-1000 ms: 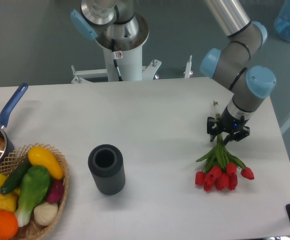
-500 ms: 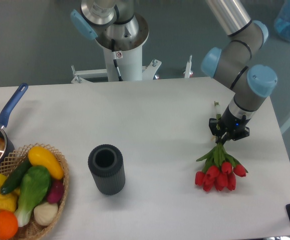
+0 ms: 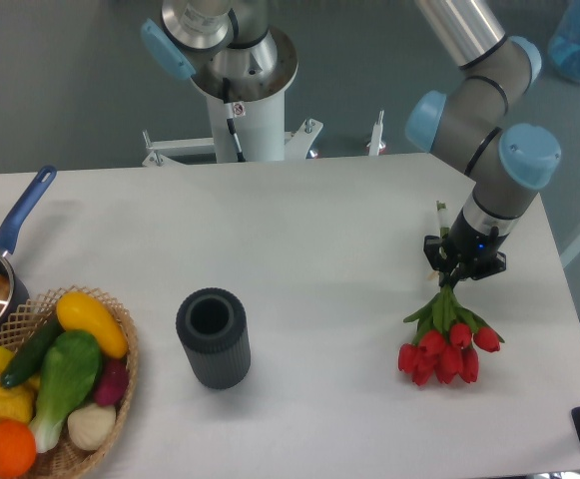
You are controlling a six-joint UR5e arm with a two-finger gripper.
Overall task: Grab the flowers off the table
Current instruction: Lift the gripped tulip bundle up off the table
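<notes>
The flowers (image 3: 445,339), a bunch of red tulips on thin green stems, hang at the right side of the white table (image 3: 309,239), blooms pointing toward the front edge. My gripper (image 3: 457,271) is shut on the stems just above the leaves. A pale stem end sticks out behind the gripper. Whether the blooms still touch the tabletop I cannot tell.
A dark ribbed cylinder vase (image 3: 213,337) stands upright left of centre. A wicker basket (image 3: 120,384) of vegetables sits at the front left, with a blue-handled pot (image 3: 0,261) behind it. The robot base (image 3: 238,90) stands at the table's back edge.
My gripper has closed on the stems and shifted slightly right, and the tulip bunch has moved right with it, the blooms drawn closer together.
</notes>
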